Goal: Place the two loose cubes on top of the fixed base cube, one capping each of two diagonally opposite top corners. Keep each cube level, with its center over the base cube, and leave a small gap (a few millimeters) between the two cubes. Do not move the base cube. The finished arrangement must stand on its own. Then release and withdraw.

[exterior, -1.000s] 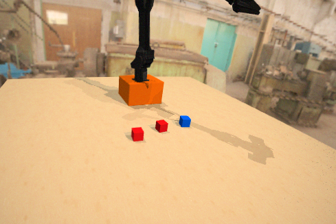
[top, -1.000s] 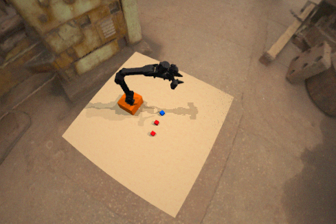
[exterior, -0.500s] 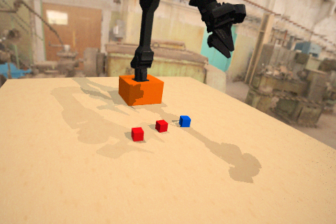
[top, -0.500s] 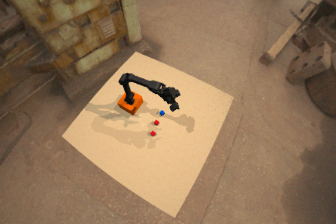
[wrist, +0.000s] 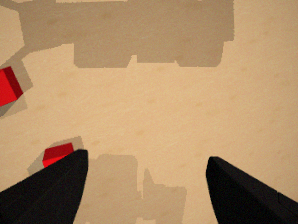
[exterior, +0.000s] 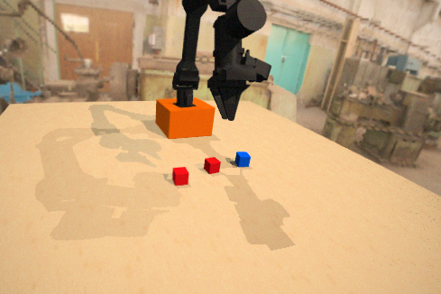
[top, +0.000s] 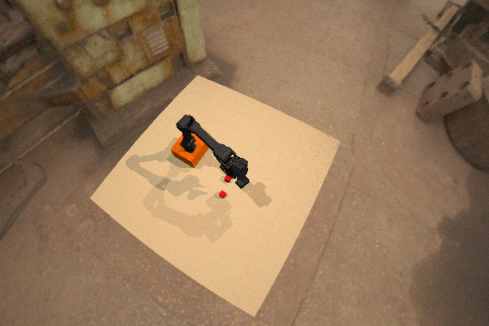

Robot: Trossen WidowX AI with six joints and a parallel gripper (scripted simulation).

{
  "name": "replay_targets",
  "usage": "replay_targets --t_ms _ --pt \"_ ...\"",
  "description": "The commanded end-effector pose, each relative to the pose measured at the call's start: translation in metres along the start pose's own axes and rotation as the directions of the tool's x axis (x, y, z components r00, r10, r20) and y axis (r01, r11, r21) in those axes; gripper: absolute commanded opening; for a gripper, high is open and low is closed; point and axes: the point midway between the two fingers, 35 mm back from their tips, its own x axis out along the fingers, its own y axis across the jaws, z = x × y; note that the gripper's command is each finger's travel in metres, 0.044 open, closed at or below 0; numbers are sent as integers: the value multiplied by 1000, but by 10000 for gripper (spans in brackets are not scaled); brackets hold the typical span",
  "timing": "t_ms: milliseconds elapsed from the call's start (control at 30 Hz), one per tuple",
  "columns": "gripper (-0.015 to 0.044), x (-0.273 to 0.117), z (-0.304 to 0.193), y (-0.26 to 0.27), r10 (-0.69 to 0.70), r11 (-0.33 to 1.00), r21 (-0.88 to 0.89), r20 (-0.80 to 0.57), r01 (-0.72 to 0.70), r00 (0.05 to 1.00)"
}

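A red cube and a second red cube lie apart on the table. A blue cube lies past the second red one; the arm hides it in the top view, and it does not show in the wrist view. In the wrist view one red cube is at the left edge and another red cube is partly behind the left finger. I cannot tell which is which. My gripper points down, open and empty, well above the table.
The arm stands on an orange block behind the cubes. The tan table top carries dark arm shadows near the cubes. Rusty machinery stands beyond its edges.
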Motion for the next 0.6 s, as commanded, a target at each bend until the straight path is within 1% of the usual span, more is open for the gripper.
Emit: replay_targets --t_ms 0,133,233,467,567 --pt "265 20 -38 19 114 989 -89 -53 -118 992" --pt "265 35 -73 39 222 958 -169 -82 -233 972" --pt "265 41 -87 49 270 937 -204 -89 -283 959" --pt "265 44 -90 52 279 933 -211 -90 -292 956" --pt "265 72 -93 59 279 933 -211 -91 -292 956"
